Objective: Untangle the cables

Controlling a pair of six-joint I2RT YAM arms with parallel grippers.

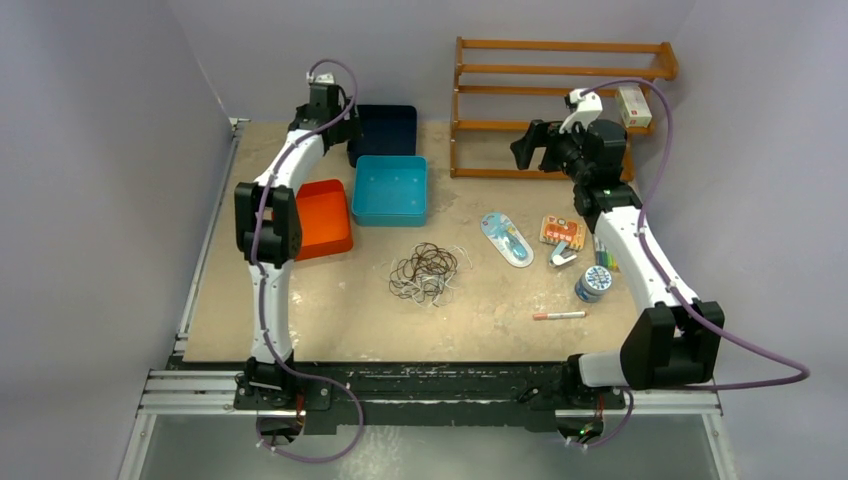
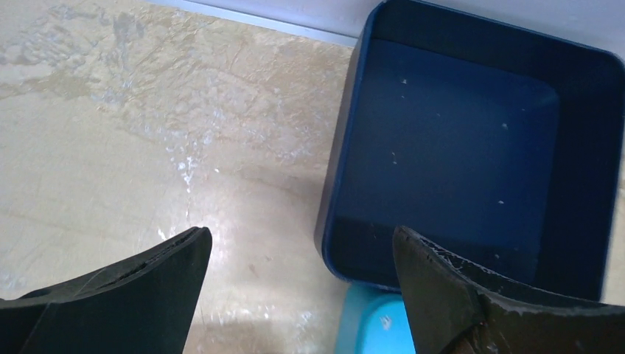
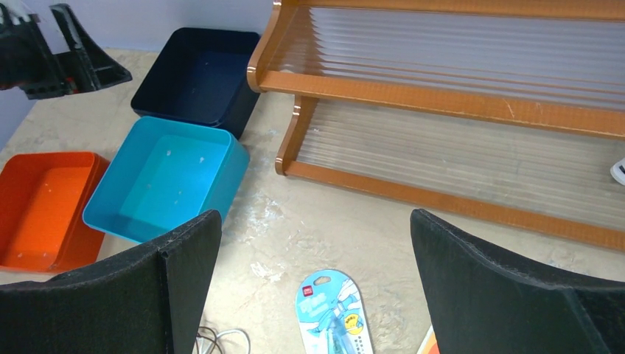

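Beige, scuffed board forms the counter (image 1: 330, 330), closed in by pale lavender walls (image 1: 100, 150), with a metal rail (image 1: 200, 390) along its near edge. Three bins sit at the back left: one orange (image 1: 325, 218), one teal (image 1: 390, 188) and one navy (image 1: 385, 130). One wooden rack (image 1: 560, 90) stands at the back right, with a small box (image 1: 634, 105) on it. The cables (image 1: 428, 272) lie in a single tangle of dark and white loops near the counter's middle, in front of the teal bin and well apart from both arms. To the right lie one blister pack (image 1: 506, 238), one orange card packet (image 1: 562, 230), one round tin (image 1: 593, 283) and one pen (image 1: 560, 315). The left claw (image 2: 298, 251) hangs over the navy bin's edge, spread and grasping nothing. The right claw (image 3: 317, 221), in front of the rack, is likewise released.
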